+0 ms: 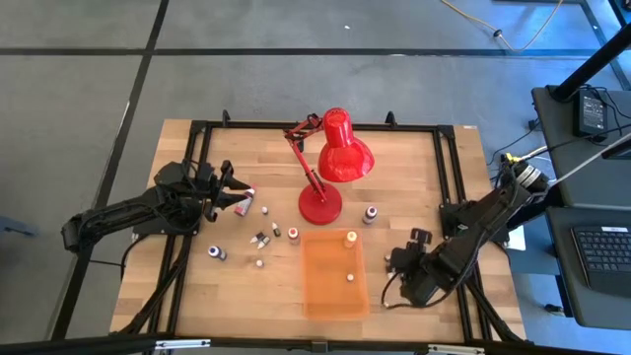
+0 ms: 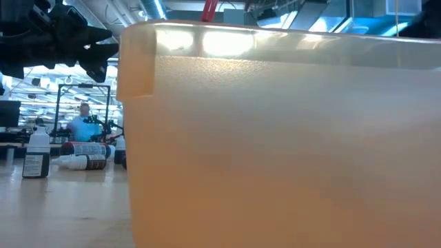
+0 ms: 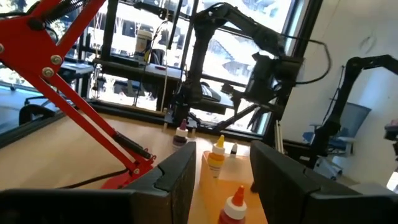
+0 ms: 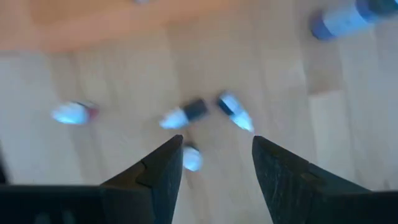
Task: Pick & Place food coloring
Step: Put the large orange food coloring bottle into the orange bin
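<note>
Orange translucent tray on the bench holds two dropper bottles; the rest lie scattered on both sides of it. Left claw holds nothing. Right claw hangs released, empty, right of the tray.

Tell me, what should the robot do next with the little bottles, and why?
Probably bring the right gripper, which is open and empty, down around one loose food coloring bottle lying on the wood. Several bottles lie outside the orange tray, which holds only two. The left gripper is over the table's left side.
</note>
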